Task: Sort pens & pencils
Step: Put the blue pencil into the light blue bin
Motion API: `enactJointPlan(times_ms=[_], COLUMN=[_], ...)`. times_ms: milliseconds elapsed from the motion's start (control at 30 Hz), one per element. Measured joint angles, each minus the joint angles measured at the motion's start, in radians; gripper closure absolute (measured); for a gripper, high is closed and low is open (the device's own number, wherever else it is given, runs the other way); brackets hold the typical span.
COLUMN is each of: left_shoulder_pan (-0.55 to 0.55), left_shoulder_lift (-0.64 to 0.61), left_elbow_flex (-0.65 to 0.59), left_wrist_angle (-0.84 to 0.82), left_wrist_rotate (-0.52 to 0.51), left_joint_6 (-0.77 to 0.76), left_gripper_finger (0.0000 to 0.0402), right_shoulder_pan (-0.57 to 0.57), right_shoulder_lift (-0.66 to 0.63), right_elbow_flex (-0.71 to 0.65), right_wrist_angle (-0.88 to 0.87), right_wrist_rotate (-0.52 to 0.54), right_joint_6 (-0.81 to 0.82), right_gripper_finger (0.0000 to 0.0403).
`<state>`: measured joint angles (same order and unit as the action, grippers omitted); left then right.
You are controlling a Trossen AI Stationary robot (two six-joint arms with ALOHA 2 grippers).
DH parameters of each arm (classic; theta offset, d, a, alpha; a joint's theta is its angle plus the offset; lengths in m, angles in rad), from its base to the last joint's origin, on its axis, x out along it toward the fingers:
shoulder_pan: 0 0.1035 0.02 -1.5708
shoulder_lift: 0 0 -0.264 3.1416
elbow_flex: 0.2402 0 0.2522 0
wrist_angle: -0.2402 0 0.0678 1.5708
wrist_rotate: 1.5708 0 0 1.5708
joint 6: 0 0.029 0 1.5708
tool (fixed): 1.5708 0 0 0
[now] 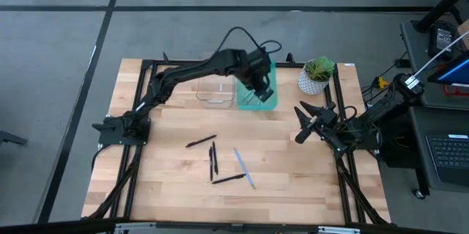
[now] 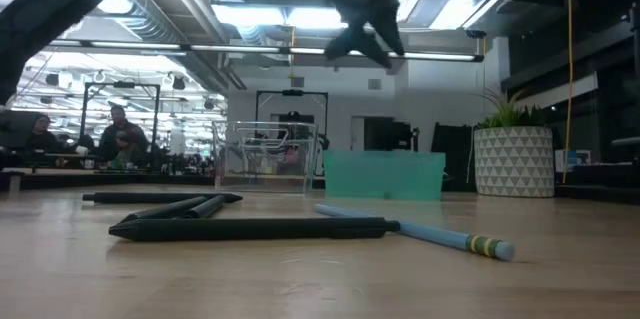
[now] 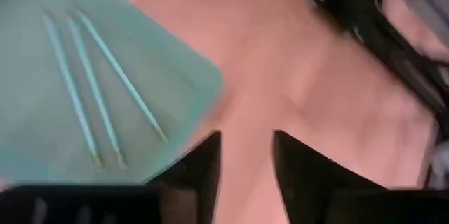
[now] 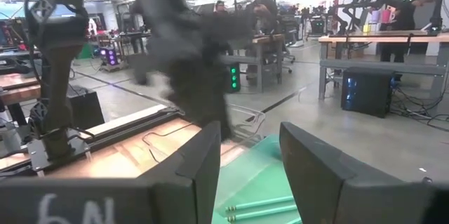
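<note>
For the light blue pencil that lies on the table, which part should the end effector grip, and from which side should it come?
Grip the blue pencil near mid-shaft, coming straight down with the fingers across its length. It lies flat on the table, and its middle is free; one end lies close to a black pen. The left end effector, open over the green tray, appears nearer.

Pale wooden table [image 1: 293, 175], translucent teal plastic tray [image 1: 265, 102], matt black pens [image 1: 200, 141].

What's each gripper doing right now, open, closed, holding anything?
Left gripper: open, empty, above the teal bin that holds three pencils.
Right gripper: open, empty, waiting at the table's right edge near the potted plant.
</note>
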<state>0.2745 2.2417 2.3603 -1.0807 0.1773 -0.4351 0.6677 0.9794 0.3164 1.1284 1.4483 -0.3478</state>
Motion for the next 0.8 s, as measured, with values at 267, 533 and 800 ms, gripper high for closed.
enactJointPlan(times_ms=[267,533,800], left_shoulder_pan=[-0.117,-0.218,-0.267], left_shoulder_lift=[-0.115,-0.117,-0.127], left_elbow_flex=[-0.042,-0.044,-0.044], left_wrist_angle=[-0.258,-0.452,-0.482], left_wrist_rotate=[-0.154,-0.182,-0.176], left_joint_6=[0.116,0.277,0.281], left_gripper_finger=[0.028,0.028,0.028], right_shoulder_pan=[0.004,0.004,0.003], right_shoulder_lift=[0.001,0.047,0.15], right_elbow_flex=[0.0,0.011,0.173], right_wrist_angle=[-0.017,-0.161,-0.586], right_wrist_rotate=[-0.003,-0.123,-0.408], right_joint_6=[0.04,0.158,0.429], right_gripper_finger=[0.0253,0.0253,0.0253])
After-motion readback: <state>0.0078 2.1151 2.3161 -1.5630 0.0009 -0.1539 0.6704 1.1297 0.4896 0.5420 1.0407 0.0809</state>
